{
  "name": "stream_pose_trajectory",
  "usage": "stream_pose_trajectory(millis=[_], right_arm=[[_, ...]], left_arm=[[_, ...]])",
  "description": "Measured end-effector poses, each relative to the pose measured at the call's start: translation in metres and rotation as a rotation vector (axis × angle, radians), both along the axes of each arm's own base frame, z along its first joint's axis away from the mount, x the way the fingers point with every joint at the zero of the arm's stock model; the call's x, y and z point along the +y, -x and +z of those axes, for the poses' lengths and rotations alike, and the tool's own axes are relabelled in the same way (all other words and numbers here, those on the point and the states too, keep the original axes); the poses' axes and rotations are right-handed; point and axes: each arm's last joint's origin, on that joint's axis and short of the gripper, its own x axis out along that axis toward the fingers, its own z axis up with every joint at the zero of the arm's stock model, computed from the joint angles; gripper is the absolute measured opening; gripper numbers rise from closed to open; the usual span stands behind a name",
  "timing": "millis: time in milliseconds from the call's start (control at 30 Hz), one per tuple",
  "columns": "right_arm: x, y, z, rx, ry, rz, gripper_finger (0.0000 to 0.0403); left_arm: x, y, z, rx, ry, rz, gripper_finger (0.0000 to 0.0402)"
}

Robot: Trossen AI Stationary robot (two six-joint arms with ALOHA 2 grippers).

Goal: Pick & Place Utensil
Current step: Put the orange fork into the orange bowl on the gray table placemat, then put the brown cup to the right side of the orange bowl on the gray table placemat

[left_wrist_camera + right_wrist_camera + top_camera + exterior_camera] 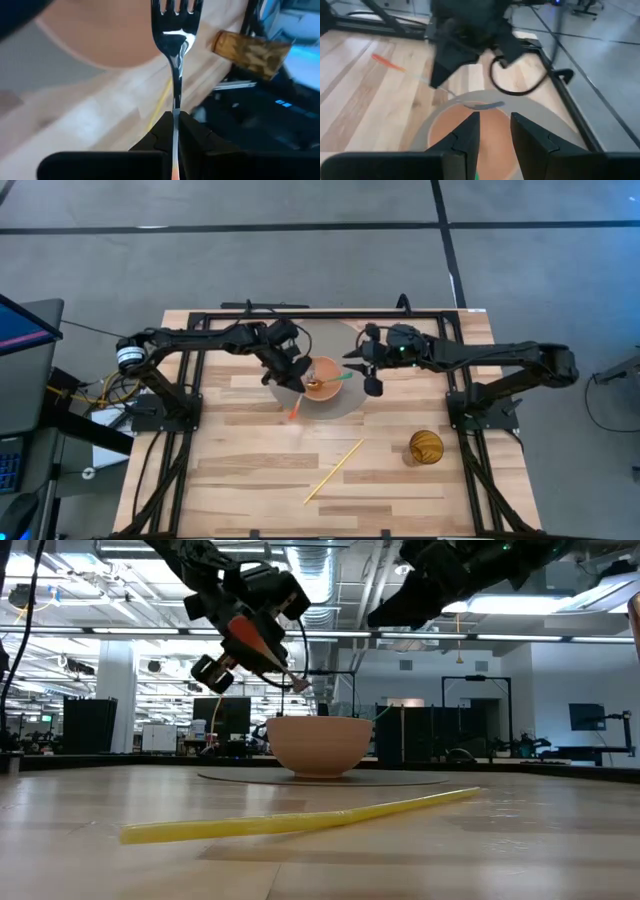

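Observation:
A fork with a silver head and an orange handle is in my left gripper, which is shut on it beside the left rim of the orange bowl. The tines hang just above the bowl. The bowl stands on a round grey mat. A green-handled utensil lies in the bowl, its handle over the right rim. My right gripper is open and holds nothing. It hovers above the right side of the bowl. My left gripper pinches the fork's thin metal shaft between its two fingers, behind the head. The fork lies across the fingers, head out to one side. It is lifted clear and tilted, with the tines down toward the bowl and the orange handle end sticking out to the other side.
A long yellow stick lies flat on the table nearer the front edge. An amber cup stands at the right front. A black frame borders the table's far edge and sides. Bare wood lies at the front left.

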Motion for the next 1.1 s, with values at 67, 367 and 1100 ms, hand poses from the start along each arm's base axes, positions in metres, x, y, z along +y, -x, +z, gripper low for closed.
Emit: stream_pose_trajectory(millis=[67, 367, 1100], right_arm=[[0.002, -0.006, -0.005, 0.001, 0.016, 0.020, 0.0103], [0.003, -0.008, -0.005, 0.012, 0.144, -0.027, 0.0103], [0.003, -0.003, 0.003, -0.009, 0.186, -0.025, 0.0103]], left_arm=[[0.004, 0.000, -0.002, 0.027, 0.056, 0.039, 0.0017], [0.008, -0.016, -0.040, 0.173, 0.296, 0.092, 0.0017], [0.028, -0.030, -0.050, 0.106, 0.432, 0.153, 0.0080]])
